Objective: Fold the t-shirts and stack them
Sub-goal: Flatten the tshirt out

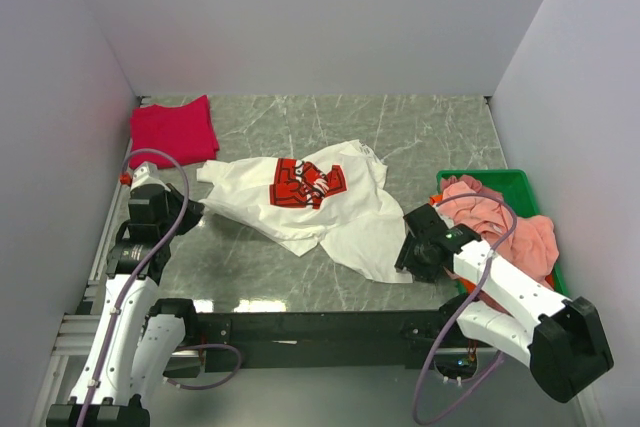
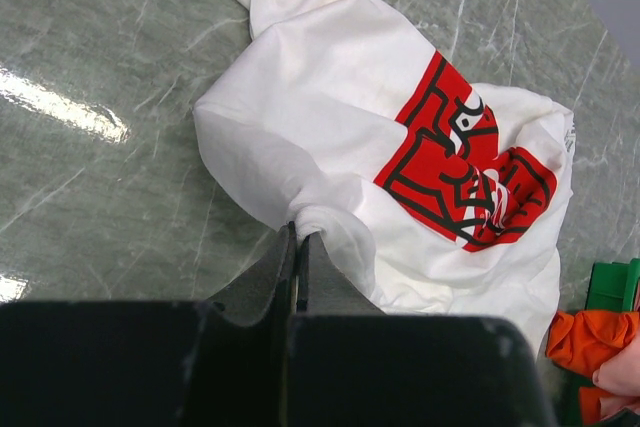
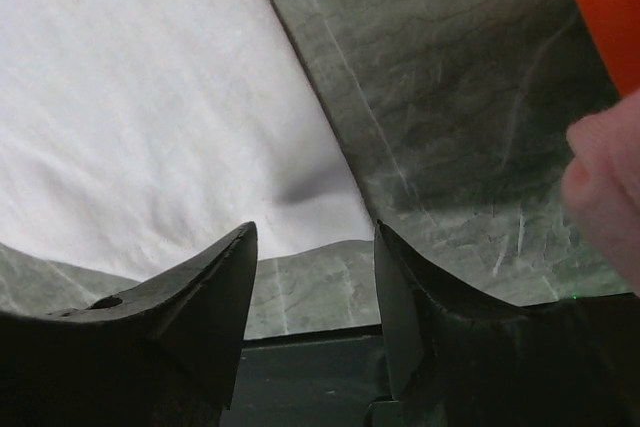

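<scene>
My left gripper (image 2: pixel 298 252) pinches the white t-shirt (image 2: pixel 320 117) to pull it flat; my right gripper (image 3: pixel 313 247), spread, hangs over its corner.

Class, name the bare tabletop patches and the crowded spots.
Bare marble lies behind the white t-shirt, between the crimson t-shirt and the green bin; another strip between the white t-shirt and the near rail. Crowded: around the right gripper by the bin.
</scene>
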`<state>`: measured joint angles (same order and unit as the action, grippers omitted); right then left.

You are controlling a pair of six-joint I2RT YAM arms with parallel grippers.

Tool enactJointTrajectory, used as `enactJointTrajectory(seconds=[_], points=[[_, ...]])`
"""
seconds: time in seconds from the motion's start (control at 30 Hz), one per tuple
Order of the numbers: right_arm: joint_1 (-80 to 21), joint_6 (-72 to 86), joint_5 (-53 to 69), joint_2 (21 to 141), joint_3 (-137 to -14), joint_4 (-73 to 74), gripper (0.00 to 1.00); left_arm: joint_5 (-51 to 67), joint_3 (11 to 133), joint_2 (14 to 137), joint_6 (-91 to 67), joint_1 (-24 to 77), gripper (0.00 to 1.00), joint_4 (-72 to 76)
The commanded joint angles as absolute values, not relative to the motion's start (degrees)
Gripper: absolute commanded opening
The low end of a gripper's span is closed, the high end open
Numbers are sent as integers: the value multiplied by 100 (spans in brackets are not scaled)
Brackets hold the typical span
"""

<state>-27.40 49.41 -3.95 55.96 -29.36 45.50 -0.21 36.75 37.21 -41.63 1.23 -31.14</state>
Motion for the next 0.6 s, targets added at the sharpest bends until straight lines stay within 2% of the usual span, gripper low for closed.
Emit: enactJointTrajectory(seconds=[0.0,0.33,0.57], points=[[-2839,5159,-659,5756,-2813,4395,57,18,3814,3612,-4113,149,1,-2971],[-2883,5203,-659,6064,-2681,4131,54,18,3806,3612,-4113,158,1,-2944],[-2883,5142,-712,6267,-2725,4096,39,26,3806,3612,-4122,158,1,-2944]])
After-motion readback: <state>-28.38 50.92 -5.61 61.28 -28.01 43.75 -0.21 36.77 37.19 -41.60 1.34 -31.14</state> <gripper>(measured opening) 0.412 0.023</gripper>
